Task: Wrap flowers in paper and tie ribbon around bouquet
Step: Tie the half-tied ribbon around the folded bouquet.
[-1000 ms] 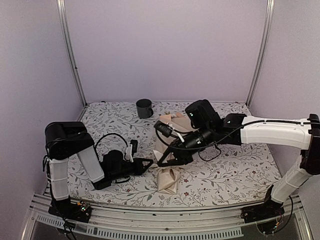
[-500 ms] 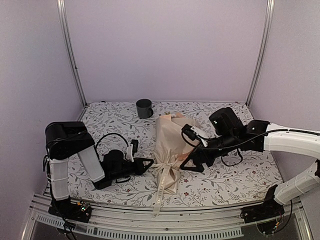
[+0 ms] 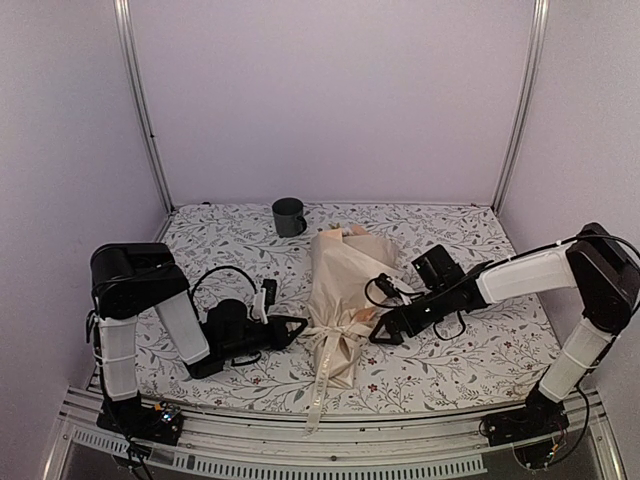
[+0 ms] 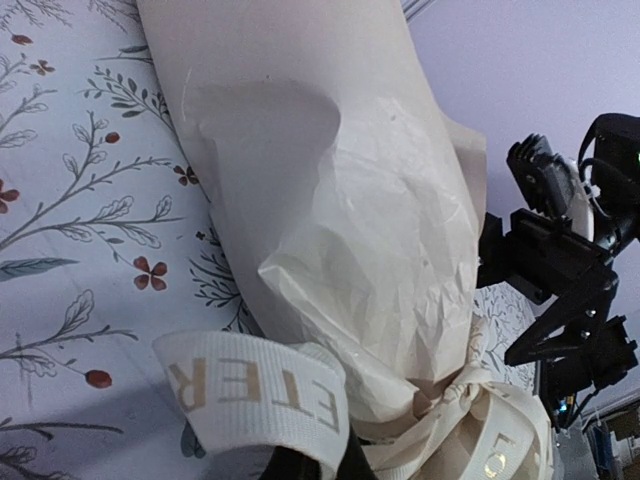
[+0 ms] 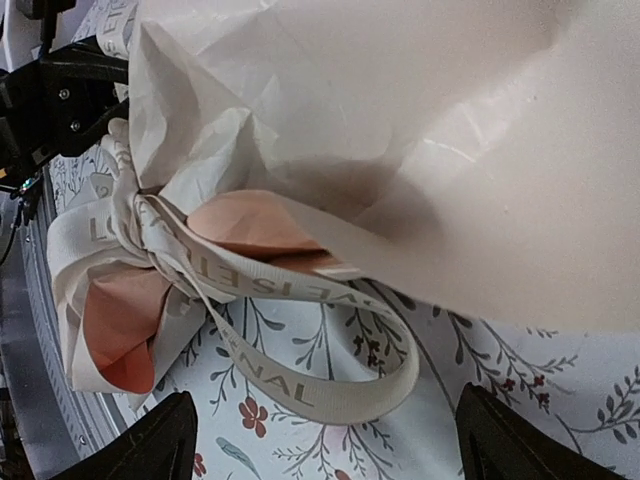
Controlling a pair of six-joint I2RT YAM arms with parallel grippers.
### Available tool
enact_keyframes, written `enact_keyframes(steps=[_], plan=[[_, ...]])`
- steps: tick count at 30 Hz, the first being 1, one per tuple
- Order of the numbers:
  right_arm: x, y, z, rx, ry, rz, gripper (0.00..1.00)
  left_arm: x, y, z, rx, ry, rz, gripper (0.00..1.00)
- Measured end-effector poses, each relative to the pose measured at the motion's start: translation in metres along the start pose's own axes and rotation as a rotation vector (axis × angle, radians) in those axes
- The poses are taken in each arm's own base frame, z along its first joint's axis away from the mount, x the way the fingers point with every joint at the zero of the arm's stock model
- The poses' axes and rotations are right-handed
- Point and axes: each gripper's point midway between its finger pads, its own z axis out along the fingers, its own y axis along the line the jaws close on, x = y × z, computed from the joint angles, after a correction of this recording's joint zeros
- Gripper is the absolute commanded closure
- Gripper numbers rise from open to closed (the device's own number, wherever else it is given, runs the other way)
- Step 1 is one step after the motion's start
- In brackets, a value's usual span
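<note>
The bouquet (image 3: 342, 285) lies mid-table, a cone of cream paper (image 4: 350, 190) pinched near its near end, with a peach inner face (image 5: 250, 222) showing. The flowers are hidden inside the paper. A cream ribbon (image 3: 333, 333) with gold letters is knotted round the pinch (image 5: 130, 215), and one tail hangs over the table's front edge (image 3: 313, 405). My left gripper (image 3: 298, 325) is shut on the left ribbon loop (image 4: 262, 392). My right gripper (image 3: 383, 328) stands open just right of the knot. Between its fingers (image 5: 150, 450), the right loop (image 5: 330, 392) lies loose on the cloth.
A dark mug (image 3: 289, 216) stands at the back of the table. The floral cloth (image 3: 470, 350) covers the tabletop. Metal frame posts (image 3: 140, 110) rise at the back corners. The right gripper's black cable (image 3: 440, 322) loops on the cloth beside the bouquet.
The right gripper has opened, let go of the ribbon, and pulled back right and down. The tied bouquet now shows in full. The left arm has not moved.
</note>
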Motion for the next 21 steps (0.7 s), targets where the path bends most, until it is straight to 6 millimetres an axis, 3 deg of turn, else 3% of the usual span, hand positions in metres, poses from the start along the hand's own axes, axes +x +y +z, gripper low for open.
enact_keyframes(steps=[3, 5, 12, 16, 21], plan=[[-0.008, 0.000, 0.012, -0.031, -0.028, -0.034, 0.16, 0.000, 0.000, 0.000, 0.000, 0.000, 0.000, 1.00], [-0.015, 0.000, 0.016, -0.046, -0.050, -0.054, 0.27, 0.000, 0.000, 0.000, 0.000, 0.001, 0.000, 1.00], [-0.016, -0.004, 0.027, -0.054, -0.058, -0.068, 0.98, 0.000, 0.000, 0.000, 0.001, 0.001, 0.000, 1.00], [-0.008, -0.004, 0.028, -0.061, -0.040, -0.048, 1.00, -0.004, 0.004, -0.003, -0.002, -0.009, -0.007, 1.00], [0.016, 0.000, 0.023, -0.091, -0.016, 0.002, 1.00, -0.020, 0.019, -0.001, -0.019, -0.045, -0.031, 1.00]])
